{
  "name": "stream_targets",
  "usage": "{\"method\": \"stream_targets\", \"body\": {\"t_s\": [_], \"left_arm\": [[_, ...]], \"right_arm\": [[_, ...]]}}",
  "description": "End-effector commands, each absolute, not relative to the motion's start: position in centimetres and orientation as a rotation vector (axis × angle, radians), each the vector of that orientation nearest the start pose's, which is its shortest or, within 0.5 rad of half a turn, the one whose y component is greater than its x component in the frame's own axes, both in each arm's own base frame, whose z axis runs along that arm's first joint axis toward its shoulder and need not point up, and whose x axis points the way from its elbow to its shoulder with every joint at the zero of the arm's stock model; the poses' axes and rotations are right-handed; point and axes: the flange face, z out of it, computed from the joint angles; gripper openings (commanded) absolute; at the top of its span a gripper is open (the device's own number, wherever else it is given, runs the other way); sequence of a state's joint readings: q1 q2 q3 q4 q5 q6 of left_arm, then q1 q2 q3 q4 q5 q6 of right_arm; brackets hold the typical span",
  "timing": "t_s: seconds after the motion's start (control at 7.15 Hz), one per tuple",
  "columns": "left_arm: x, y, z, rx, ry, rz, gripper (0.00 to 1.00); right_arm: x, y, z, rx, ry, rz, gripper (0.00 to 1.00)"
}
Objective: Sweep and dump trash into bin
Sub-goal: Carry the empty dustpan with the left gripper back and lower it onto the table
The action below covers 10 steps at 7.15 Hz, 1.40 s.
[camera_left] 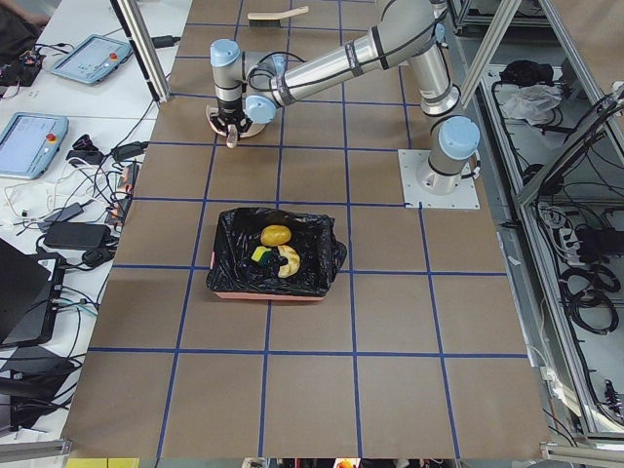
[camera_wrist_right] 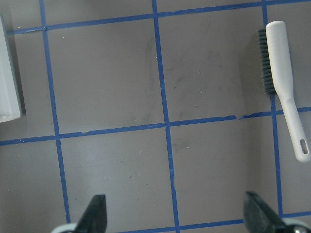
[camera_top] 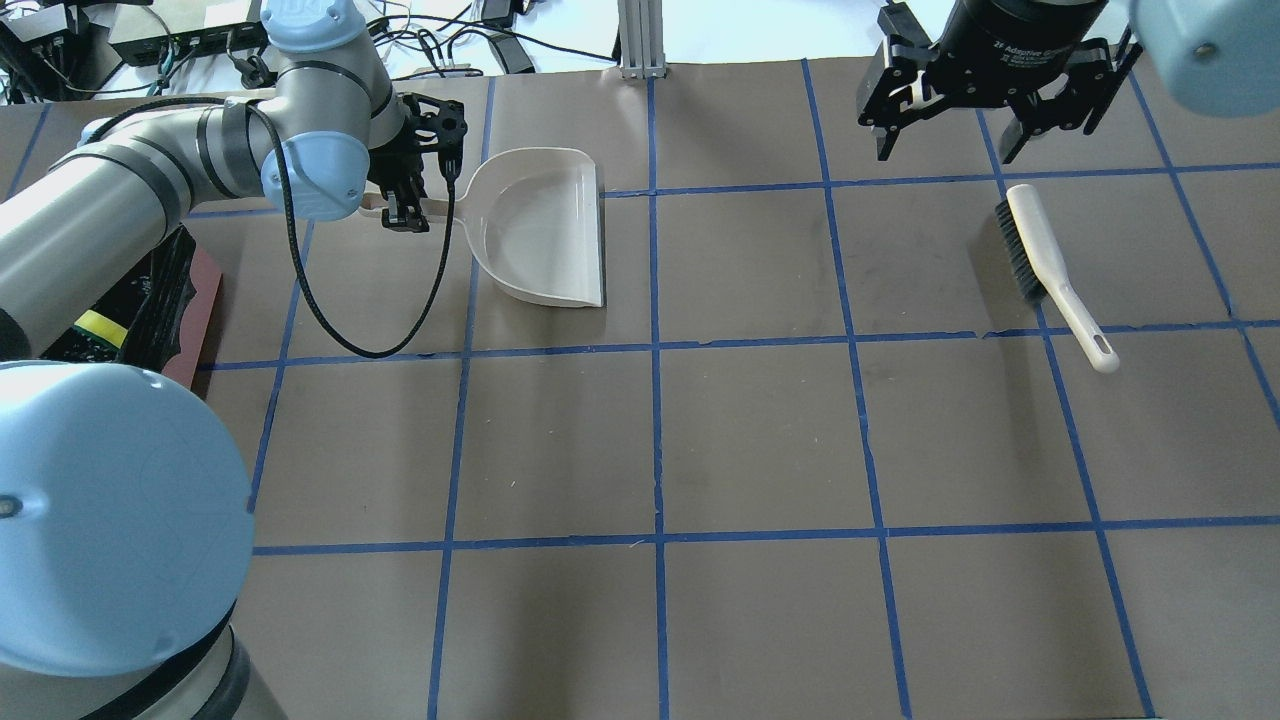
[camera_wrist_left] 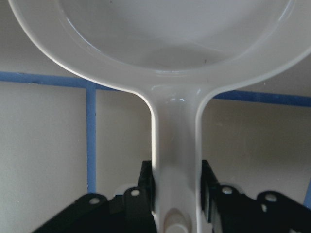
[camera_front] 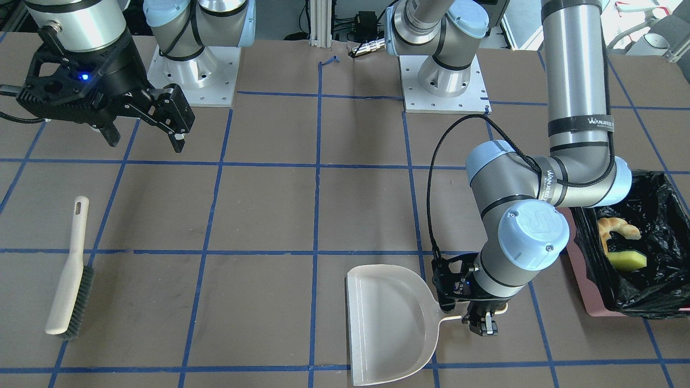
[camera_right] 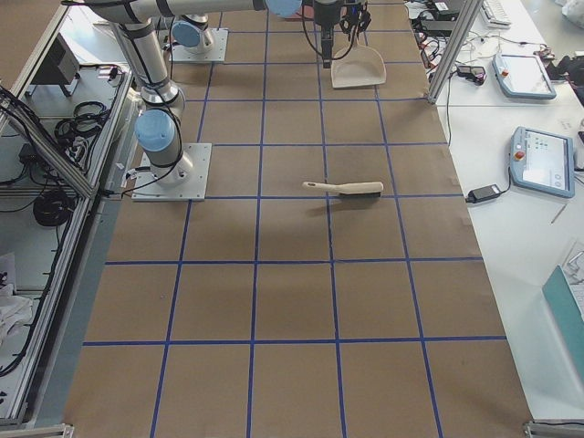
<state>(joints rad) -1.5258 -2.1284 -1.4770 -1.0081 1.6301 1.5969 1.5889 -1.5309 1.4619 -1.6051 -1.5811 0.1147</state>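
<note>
Beige dustpan [camera_front: 389, 323] held above the brown table [camera_front: 264, 210]; my left gripper [camera_front: 482, 322] clamped on its handle, fingers [camera_wrist_left: 146, 187] pinching both sides. Pink bin [camera_front: 581, 269] close by, my left arm [camera_front: 539, 183] clear of its edge. Crescent slice [camera_front: 620, 229], sponge [camera_front: 628, 262] and potato [camera_left: 276, 235] lie inside on the black bag [camera_front: 655, 188]. My right gripper [camera_front: 145, 144] hangs spread wide above the table. Brush [camera_front: 69, 275] lies well apart from the dustpan.
</note>
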Motion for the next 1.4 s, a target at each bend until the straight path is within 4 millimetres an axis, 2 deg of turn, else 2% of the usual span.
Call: {"method": "stream_targets", "body": {"t_s": [0.0, 0.28, 0.42, 0.56, 0.84, 1.12, 1.26], "left_arm": [[-8.3, -69.0, 26.7, 2.101, 2.095, 0.028, 0.05], [-3.8, -69.1, 27.5, 2.077, 2.107, 0.049, 0.05], [-2.6, -69.1, 28.1, 2.105, 2.082, 0.045, 0.04], [-2.1, -68.9, 28.3, 2.099, 2.091, 0.045, 0.04], [-2.7, -67.5, 26.7, 2.141, 2.121, 0.046, 0.04], [-2.4, -67.2, 26.5, 2.149, 2.122, 0.051, 0.06], [-2.2, -67.2, 26.5, 2.143, 2.12, 0.059, 0.24]], "right_arm": [[14.2, -51.5, 52.6, 0.148, 3.138, -0.165, 1.0], [14.2, -51.5, 52.6, 0.15, 3.136, -0.167, 1.0], [14.2, -51.5, 52.6, 0.15, 3.135, -0.164, 1.0], [14.2, -51.5, 52.6, 0.15, 3.136, -0.164, 1.0], [14.2, -51.4, 52.6, 0.15, 3.138, -0.162, 1.0], [14.2, -51.5, 52.5, 0.15, 3.136, -0.16, 1.0], [14.2, -51.5, 52.5, 0.15, 3.135, -0.159, 1.0]]}}
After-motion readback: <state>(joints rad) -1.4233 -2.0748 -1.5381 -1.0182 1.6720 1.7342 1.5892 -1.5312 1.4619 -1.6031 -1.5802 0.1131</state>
